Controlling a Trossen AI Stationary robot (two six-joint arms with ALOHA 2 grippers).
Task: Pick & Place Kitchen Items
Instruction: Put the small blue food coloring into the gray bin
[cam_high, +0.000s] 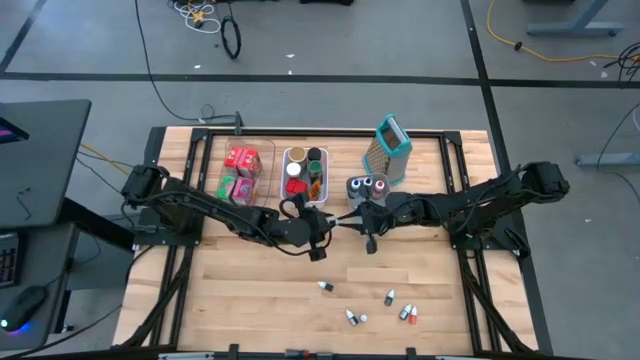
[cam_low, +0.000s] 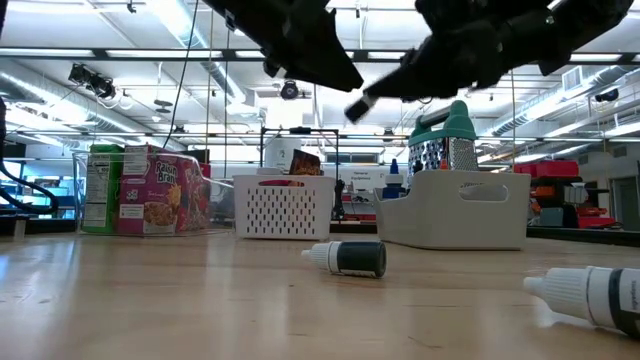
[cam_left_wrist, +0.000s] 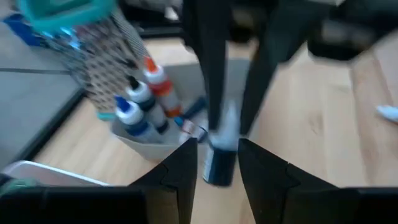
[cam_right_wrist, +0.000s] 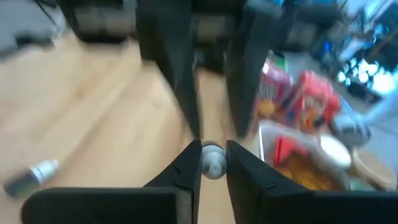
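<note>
High view is showing both grippers meeting over the table's middle, just off the front left corner of the grey bin (cam_high: 366, 188). The small bottle (cam_left_wrist: 219, 163) is hanging between them: the right gripper (cam_right_wrist: 213, 163) is pinching its capped end, while the left gripper (cam_left_wrist: 217, 163) is flanking its dark body, contact unclear. Around the grey bin, the grater (cam_high: 389, 150) is standing behind, the white basket (cam_high: 305, 174) beside, and loose bottles (cam_high: 388, 297) are lying well in front.

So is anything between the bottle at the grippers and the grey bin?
Nothing visible does. The small bottle is pinched in the right gripper mid-table, the left gripper meeting it. The grey bin sits just beyond to the right, only bare wood between.
</note>
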